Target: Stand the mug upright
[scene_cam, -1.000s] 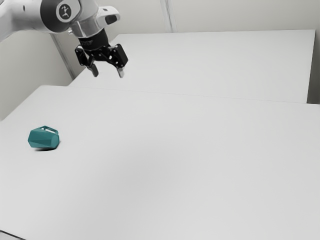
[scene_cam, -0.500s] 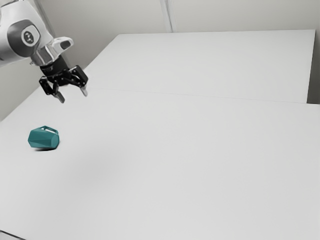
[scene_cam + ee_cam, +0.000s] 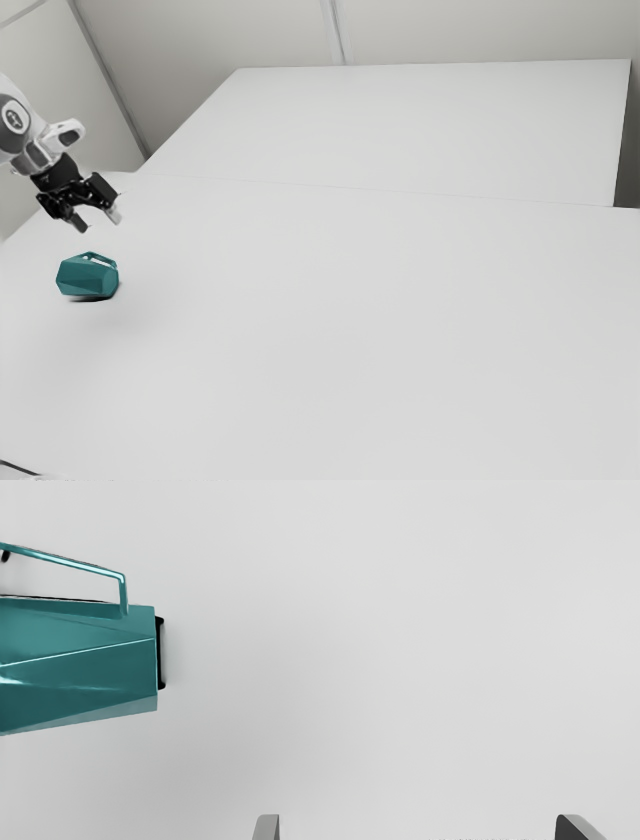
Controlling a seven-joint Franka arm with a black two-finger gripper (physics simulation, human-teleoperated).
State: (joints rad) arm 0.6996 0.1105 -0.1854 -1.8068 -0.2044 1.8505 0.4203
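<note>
The teal mug (image 3: 88, 277) lies on its side on the white table (image 3: 360, 330), its handle (image 3: 75, 566) outside my fingers' span. My gripper (image 3: 99, 223) hangs above the mug, fingers spread apart, with nothing between the two in the way.

Desk (image 3: 350, 350) white, plain, with a second white surface (image 3: 420, 130) beyond it, thin seam between. Walls (image 3: 490, 30) pale grey, crossed by narrow strips (image 3: 336, 30); light soft, faint shading on the desk.
</note>
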